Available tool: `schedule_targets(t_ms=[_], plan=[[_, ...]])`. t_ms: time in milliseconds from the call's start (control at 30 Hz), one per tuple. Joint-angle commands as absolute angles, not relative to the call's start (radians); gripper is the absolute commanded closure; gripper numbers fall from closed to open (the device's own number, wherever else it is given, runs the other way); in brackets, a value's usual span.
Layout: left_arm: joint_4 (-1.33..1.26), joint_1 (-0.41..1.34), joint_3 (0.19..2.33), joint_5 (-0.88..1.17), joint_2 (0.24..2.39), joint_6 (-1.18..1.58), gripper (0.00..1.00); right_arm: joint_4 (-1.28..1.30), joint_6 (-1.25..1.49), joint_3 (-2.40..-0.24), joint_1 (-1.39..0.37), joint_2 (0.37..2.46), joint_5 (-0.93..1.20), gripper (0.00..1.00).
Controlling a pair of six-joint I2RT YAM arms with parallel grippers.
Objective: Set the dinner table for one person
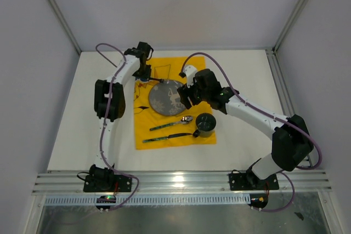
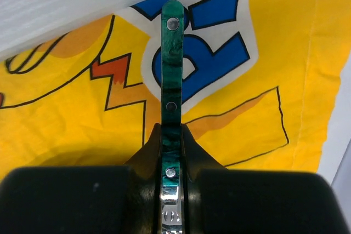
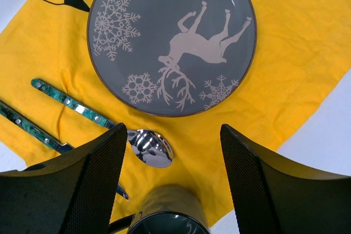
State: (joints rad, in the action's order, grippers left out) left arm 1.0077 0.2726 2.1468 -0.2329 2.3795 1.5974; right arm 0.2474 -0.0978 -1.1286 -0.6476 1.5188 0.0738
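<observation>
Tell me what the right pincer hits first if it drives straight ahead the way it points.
Most likely the near rim of the grey plate; the open right pincer aims just past the spoon. Depth is hard to judge.

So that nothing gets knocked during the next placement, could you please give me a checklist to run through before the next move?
1. Grip: left claw shut on the green-handled utensil: ok.
2. Kind of utensil: cannot tell; its working end is hidden.
3. Landing spot: yellow cloth bare beneath the handle: ok.
4. Other arm: right claw open, holding nothing: ok.
5. Setting: plate, spoon and cup rest on the cloth: ok.
</observation>
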Motion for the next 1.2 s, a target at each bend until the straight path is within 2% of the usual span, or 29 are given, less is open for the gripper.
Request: schedule_targets(t_ms=[0,133,300,467,1100,1167], plan=[[0.927,0.268,2.213,-0.206,2.424,1.692,1.00,0.209,-0.081,-1.143,-0.646,1.496,0.104,0.28],[0.774,0.273,2.223,-0.215,2.451,1.753,1.00,0.213,-0.069,-1.146,-0.646,1.499,0.146,0.30],[0.696,0.276,2.341,-0.227,2.529,1.732,1.00,0.216,-0.052,-1.144,-0.646,1.502,0.152,0.30],[0.563,0.275,2.344,-0.210,2.566,1.741,1.00,0.216,-0.035,-1.143,-0.646,1.508,0.175,0.30],[0.535,0.270,2.304,-0.180,2.609,1.715,1.00,0.206,-0.002,-1.147,-0.647,1.508,0.212,0.30],[0.529,0.268,2.303,-0.170,2.618,1.703,0.92,0.204,0.023,-1.143,-0.649,1.506,0.216,0.30]])
